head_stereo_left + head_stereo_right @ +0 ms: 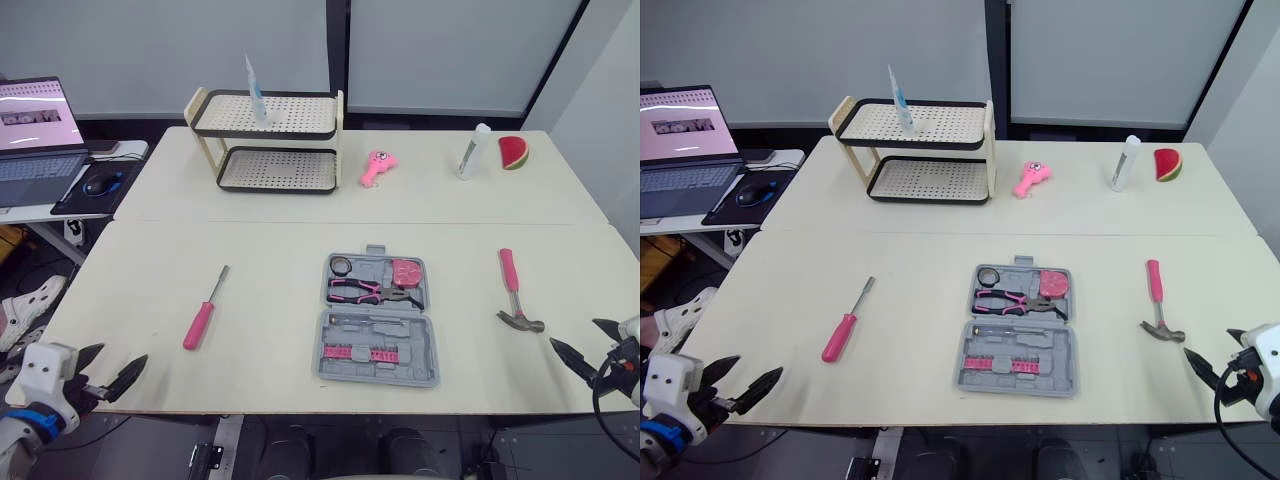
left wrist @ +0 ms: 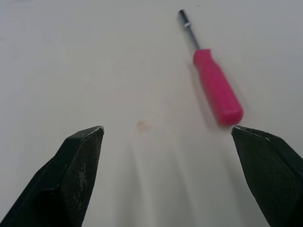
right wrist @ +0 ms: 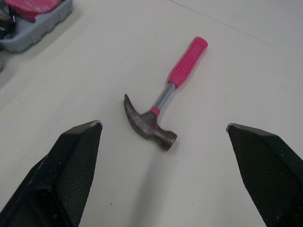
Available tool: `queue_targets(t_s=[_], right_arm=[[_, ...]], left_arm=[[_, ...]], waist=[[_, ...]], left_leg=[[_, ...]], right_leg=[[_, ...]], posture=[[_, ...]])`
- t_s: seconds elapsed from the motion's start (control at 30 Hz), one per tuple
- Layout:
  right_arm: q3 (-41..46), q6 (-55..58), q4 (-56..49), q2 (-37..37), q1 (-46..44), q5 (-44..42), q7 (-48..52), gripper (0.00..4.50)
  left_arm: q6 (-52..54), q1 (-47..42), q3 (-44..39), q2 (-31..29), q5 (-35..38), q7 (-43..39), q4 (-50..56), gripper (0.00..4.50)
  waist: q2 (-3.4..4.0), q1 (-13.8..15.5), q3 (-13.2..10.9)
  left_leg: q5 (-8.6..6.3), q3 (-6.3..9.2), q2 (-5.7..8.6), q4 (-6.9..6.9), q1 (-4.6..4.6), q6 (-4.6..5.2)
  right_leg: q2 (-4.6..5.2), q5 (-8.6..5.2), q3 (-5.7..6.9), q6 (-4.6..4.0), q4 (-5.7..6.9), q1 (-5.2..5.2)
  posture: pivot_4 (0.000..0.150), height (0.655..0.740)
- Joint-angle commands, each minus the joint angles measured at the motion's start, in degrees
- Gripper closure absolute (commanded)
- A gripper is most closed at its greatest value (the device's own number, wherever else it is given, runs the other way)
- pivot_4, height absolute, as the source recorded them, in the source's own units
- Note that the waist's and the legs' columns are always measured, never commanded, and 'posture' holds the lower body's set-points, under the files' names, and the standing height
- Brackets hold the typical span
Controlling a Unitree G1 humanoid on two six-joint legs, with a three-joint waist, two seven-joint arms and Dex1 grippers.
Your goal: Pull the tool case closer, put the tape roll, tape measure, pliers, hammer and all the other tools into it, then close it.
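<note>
Tool case (image 1: 378,320) lies open near the middle of the table (image 1: 150,270), close to the front edge, both halves flat. Its far half holds the tape roll (image 1: 342,265), the pliers (image 1: 370,291) and the pink tape measure (image 1: 405,272). Its near half holds a row of pink bits (image 1: 358,354).

The hammer (image 1: 517,295) lies on the table to the right of the case, apart from it, head toward the front. The screwdriver (image 1: 204,312) lies well to the left, pink handle toward the front.

The left hand (image 1: 118,362) hovers at the front left edge, fingers spread wide and empty, with the screwdriver ahead of it. The right hand (image 1: 574,331) is at the front right edge, also spread wide and empty, near the hammer's head.
</note>
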State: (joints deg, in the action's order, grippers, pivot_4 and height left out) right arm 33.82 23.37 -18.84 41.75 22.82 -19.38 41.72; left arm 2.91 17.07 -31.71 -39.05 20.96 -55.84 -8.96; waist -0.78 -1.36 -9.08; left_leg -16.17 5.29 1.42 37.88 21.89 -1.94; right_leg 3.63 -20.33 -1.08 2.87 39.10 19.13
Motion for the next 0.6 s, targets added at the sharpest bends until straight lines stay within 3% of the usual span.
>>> queue_targets(t_s=[0.03, 0.23, 0.4, 0.57, 0.6], right_arm=[[-1.6, 4.4, -4.0, 1.7, -3.0, -1.1, -1.6, 0.0], [-8.1, 15.6, -5.4, 3.1, -11.3, 0.5, -6.7, 0.0], [-11.6, 20.7, -1.9, 3.4, -15.5, 1.1, -8.3, 0.0], [-14.3, 23.3, 5.4, 2.5, -21.7, 2.8, -11.6, 1.21], [-15.2, 23.2, 7.2, 2.4, -22.9, 3.5, -12.1, 1.21]], left_arm=[[-1.0, -1.6, 4.8, -2.2, 1.7, -5.0, 8.6, 0.02], [6.9, -11.3, 19.1, -5.5, 4.3, -10.4, 23.5, 0.02], [14.6, -21.9, 26.4, -7.2, 7.2, -12.4, 27.3, 0.02], [18.4, -28.9, 31.2, -7.0, 8.3, -14.1, 29.2, 0.0], [18.7, -29.7, 31.8, -6.8, 8.5, -14.3, 29.4, 0.0]], waist=[[0.02, 0.1, 0.0], [0.03, 0.0, 0.0], [0.09, -0.2, 0.0], [0.1, -0.5, -0.1], [0.11, -0.6, -0.1]], left_leg=[[0.0, 0.01, 0.0, -0.01, 0.01, 0.0], [0.01, 0.05, 0.01, 0.01, 0.08, 0.0], [0.0, 0.02, 0.0, -0.01, 0.1, 0.0], [0.0, -0.15, -0.02, -0.01, 0.09, 0.0], [0.0, -0.18, -0.04, -0.01, 0.08, 0.0]], right_leg=[[0.0, 0.0, 0.01, 0.0, -0.03, -0.01], [-0.04, 0.0, 0.05, -0.01, -0.06, -0.02], [-0.35, 0.0, 0.05, 0.0, -0.06, 0.02], [-0.38, 0.0, 0.07, 0.0, -0.04, 0.06], [-0.4, 0.0, 0.06, 0.0, -0.03, 0.08]], posture=[[0.15, 0.729], [0.15, 0.729], [0.15, 0.729], [0.15, 0.729], [0.15, 0.729]])
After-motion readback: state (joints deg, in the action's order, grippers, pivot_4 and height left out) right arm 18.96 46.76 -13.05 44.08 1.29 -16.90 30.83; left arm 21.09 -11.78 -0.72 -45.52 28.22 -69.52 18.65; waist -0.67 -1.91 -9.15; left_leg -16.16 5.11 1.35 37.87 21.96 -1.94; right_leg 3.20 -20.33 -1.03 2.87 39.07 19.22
